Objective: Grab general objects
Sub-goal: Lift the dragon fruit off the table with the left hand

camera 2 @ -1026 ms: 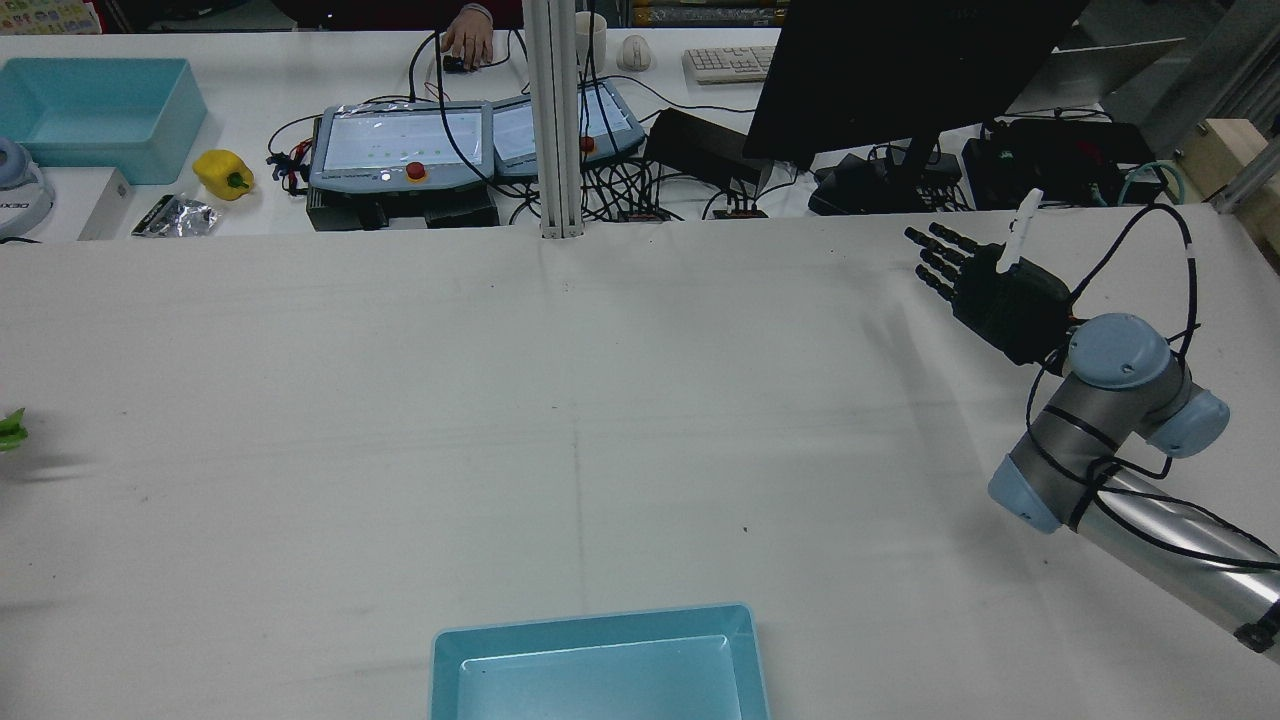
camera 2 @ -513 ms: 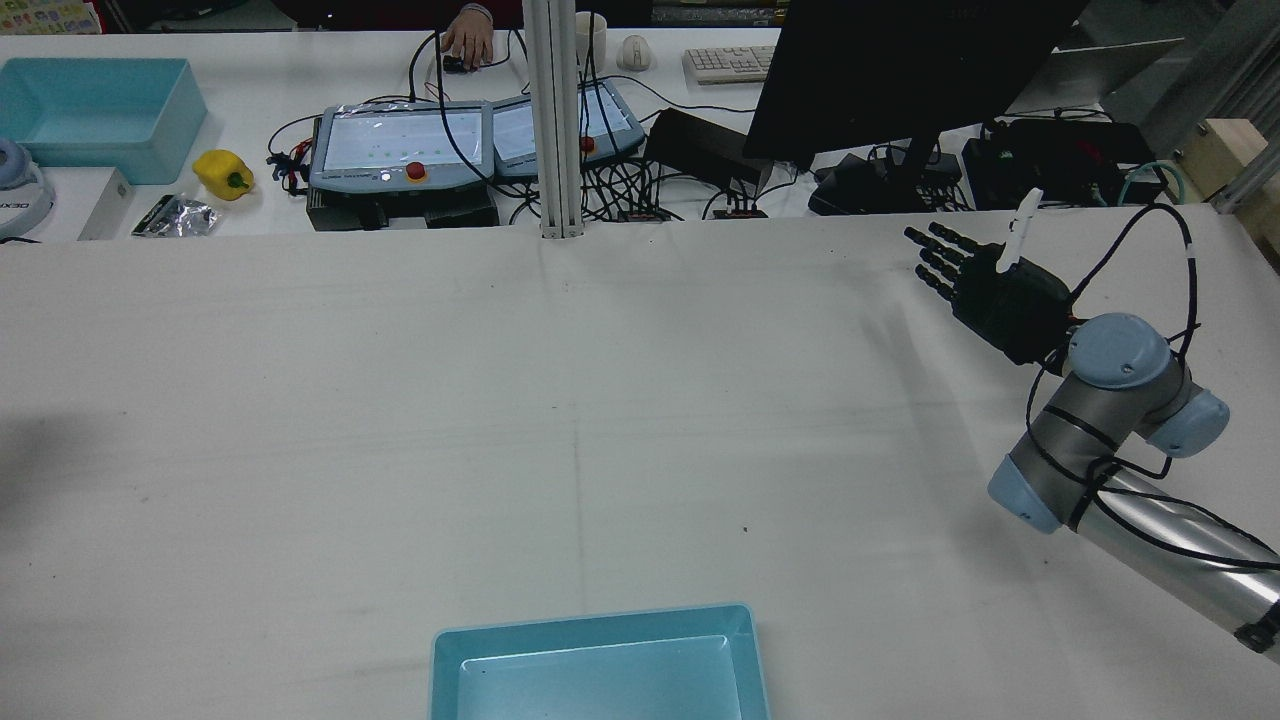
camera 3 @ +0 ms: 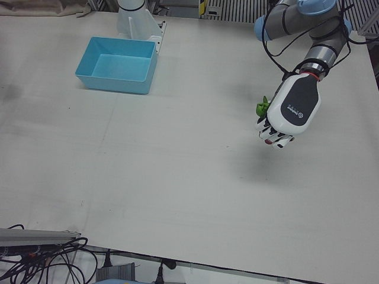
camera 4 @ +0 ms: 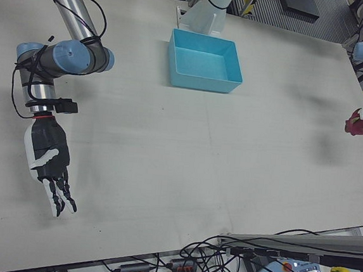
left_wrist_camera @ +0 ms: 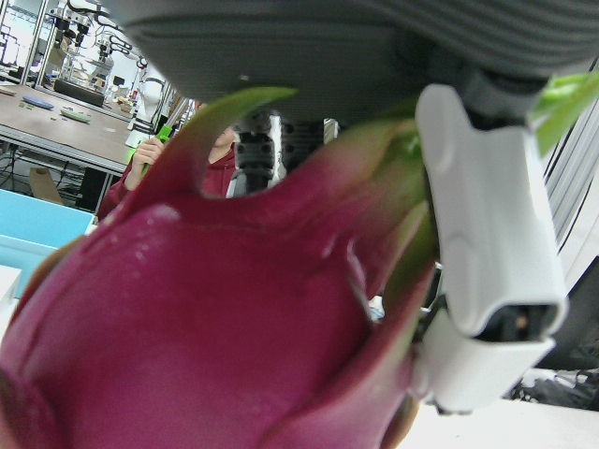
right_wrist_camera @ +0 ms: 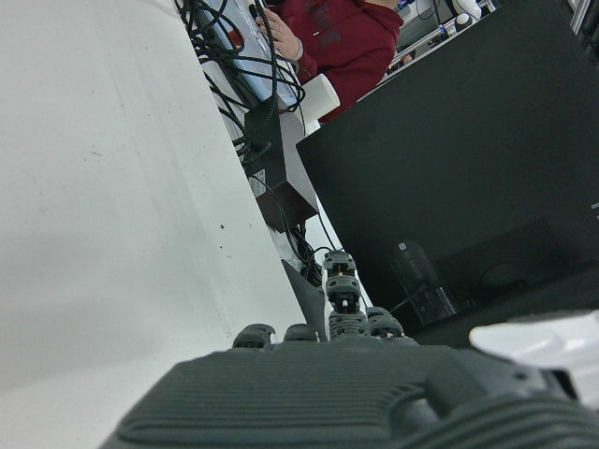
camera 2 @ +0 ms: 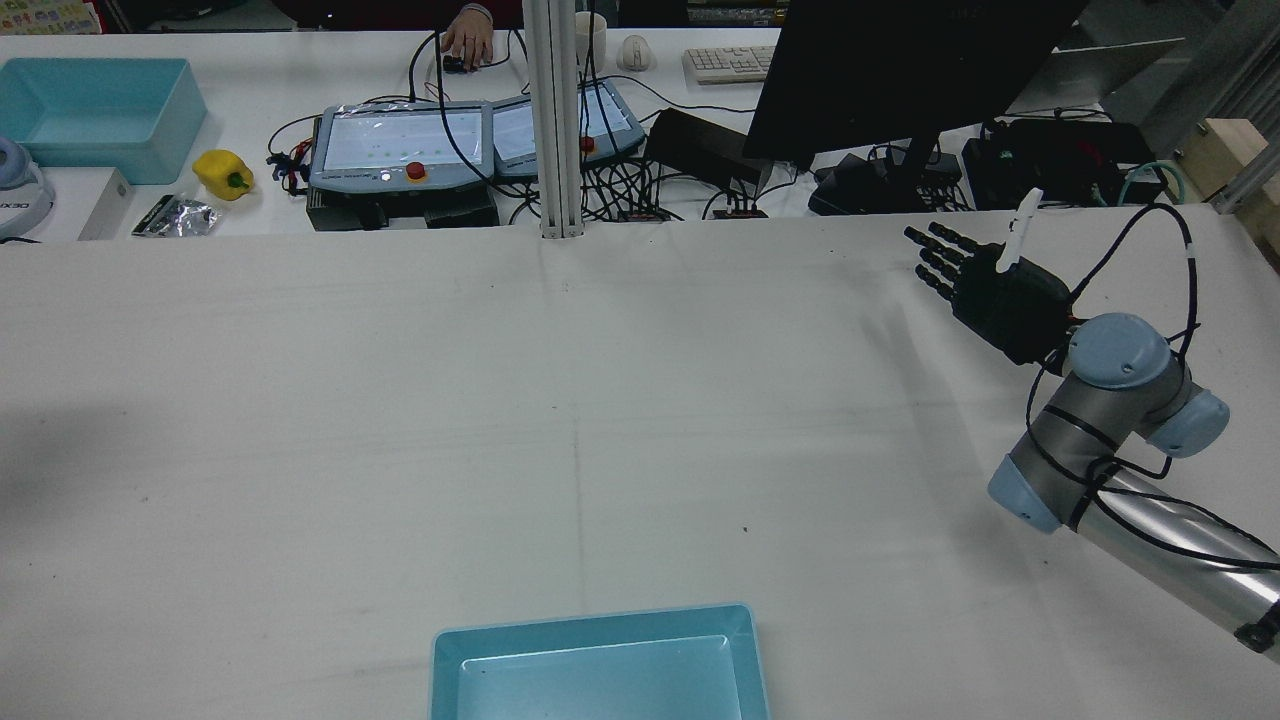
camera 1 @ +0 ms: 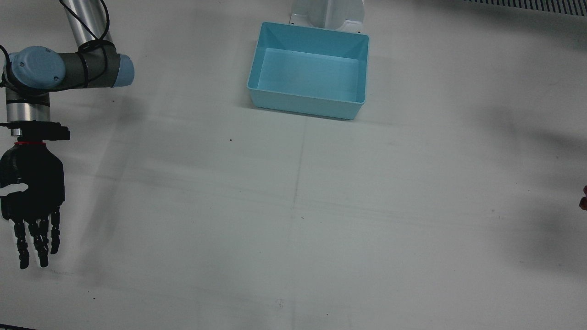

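My left hand [camera 3: 290,110] is white and hangs above the table, shut on a magenta dragon fruit with green tips [camera 3: 262,107]. The fruit fills the left hand view [left_wrist_camera: 215,327], with a white finger [left_wrist_camera: 487,253] pressed against it. It also shows at the right edge of the right-front view [camera 4: 359,122] and of the front view [camera 1: 584,201]. My right hand [camera 1: 32,201] is black, open and empty, with its fingers stretched out flat above the table. It also shows in the rear view [camera 2: 985,285] and the right-front view [camera 4: 49,162].
A light blue bin [camera 1: 302,105] stands empty near the arm pedestals and shows in the rear view [camera 2: 590,618] too. Beyond the table's far edge are teach pendants [camera 2: 400,145], cables, a black monitor [camera 2: 900,70], a yellow pepper [camera 2: 224,173] and another blue bin [camera 2: 100,150].
The green tip of the fruit at the rear view's left edge has moved out of that view. The right arm has not moved.
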Robot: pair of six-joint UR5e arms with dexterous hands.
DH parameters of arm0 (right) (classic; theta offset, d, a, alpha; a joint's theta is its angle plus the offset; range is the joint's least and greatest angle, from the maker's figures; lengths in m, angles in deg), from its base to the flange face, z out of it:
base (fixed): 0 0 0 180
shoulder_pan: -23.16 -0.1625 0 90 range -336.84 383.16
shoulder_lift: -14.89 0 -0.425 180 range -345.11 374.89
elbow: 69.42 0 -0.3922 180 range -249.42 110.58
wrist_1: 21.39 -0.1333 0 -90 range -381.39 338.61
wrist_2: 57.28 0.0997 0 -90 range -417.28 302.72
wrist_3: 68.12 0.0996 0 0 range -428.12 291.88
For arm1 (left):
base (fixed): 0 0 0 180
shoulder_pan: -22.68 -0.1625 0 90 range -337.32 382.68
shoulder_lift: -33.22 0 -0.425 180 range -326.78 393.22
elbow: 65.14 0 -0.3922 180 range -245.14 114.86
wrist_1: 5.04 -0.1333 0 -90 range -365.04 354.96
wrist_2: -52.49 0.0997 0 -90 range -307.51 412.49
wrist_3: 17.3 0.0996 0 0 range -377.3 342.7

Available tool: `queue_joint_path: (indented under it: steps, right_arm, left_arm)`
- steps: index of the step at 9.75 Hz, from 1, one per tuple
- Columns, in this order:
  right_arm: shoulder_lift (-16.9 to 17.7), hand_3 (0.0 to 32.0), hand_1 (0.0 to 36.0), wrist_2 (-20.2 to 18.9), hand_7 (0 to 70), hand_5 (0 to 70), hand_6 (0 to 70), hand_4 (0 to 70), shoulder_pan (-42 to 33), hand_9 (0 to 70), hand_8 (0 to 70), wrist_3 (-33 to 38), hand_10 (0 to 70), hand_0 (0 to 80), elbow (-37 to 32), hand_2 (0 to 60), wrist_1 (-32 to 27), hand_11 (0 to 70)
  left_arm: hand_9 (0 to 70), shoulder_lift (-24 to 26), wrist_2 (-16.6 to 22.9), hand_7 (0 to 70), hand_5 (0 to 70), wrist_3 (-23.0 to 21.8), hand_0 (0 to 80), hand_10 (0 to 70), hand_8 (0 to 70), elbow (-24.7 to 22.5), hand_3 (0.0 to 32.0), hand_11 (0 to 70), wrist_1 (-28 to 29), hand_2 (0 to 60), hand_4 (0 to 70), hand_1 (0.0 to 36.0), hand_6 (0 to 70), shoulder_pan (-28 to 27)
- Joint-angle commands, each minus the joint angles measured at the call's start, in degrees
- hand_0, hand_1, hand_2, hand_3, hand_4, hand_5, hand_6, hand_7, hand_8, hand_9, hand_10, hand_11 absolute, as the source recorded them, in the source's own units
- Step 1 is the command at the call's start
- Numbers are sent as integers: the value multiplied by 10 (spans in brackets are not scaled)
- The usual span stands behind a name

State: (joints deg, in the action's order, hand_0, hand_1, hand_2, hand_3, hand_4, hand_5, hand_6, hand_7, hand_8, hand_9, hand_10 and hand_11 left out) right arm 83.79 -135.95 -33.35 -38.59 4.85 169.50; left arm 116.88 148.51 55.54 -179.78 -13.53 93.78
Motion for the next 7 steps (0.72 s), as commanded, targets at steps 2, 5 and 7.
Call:
queue_joint_path:
  steps: [2,5,7]
  right_arm:
    - [0,0,0,0,0,0,0,0,0,0,0,0,0,0,0,0,0,0]
    - [0,0,0,0,0,0,0,0,0,0,0,0,0,0,0,0,0,0]
    - [0,0,0,0,0,0,0,0,0,0,0,0,0,0,0,0,0,0]
  left_arm:
    - [700,2,82,700,700,-155,773,700,700,-69,0,700,10,600,700,300,700,43]
    - [700,-10,125,700,700,-183,773,700,700,-144,0,700,-5,600,700,301,700,45]
    - [700,-52,131,700,700,-209,773,700,700,-213,0,700,6,600,700,302,700,43]
